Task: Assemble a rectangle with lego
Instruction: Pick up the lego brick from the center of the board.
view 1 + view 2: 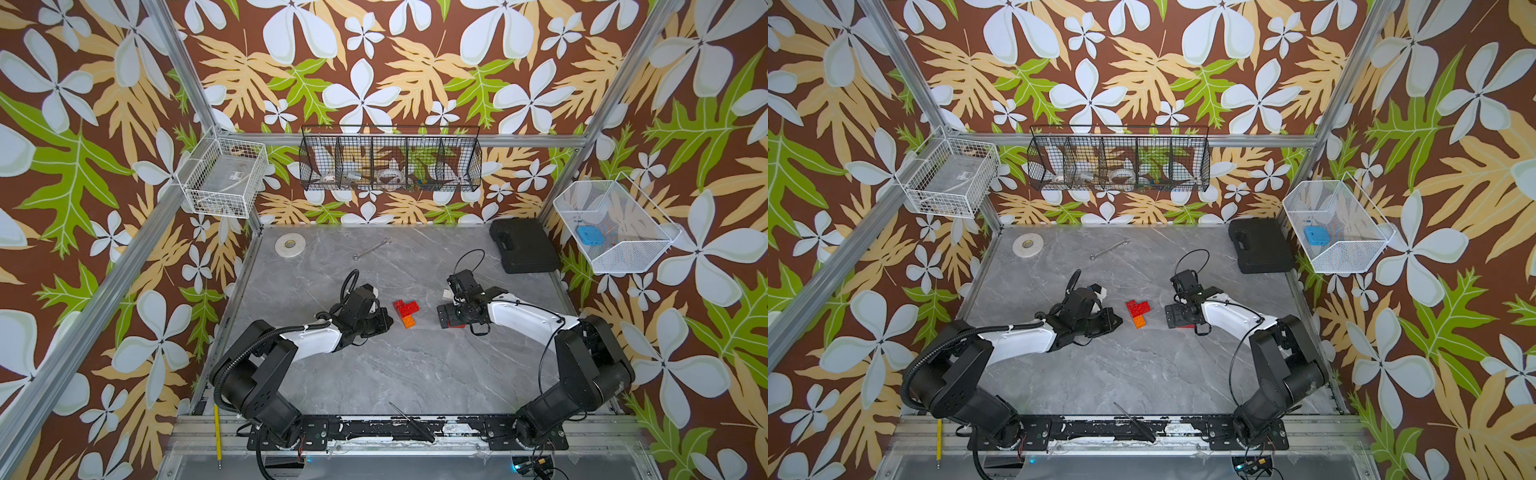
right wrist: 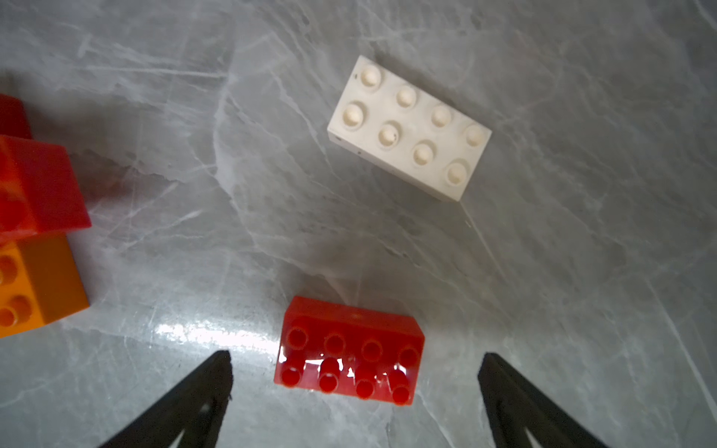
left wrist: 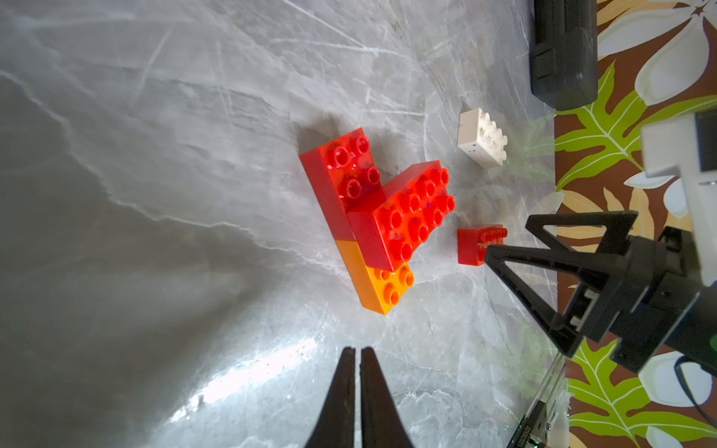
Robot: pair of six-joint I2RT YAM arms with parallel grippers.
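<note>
One white brick point(image 2: 409, 128); basket label point(image 1: 235, 176) apparently illegible.

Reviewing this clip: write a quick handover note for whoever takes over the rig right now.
Left pincer: shut, empty, pointing toward the part-built block on the table.
Right pincer: open, jaws either side of the loose red brick, not gripping it.
Things: a dark red brick and an orange brick lie end to end, with a brighter red brick on top across their joint. The white brick lies apart, studs up.
Done: three bricks joined.
Left: add the loose red brick and the white brick to finish the rectangle.
</note>
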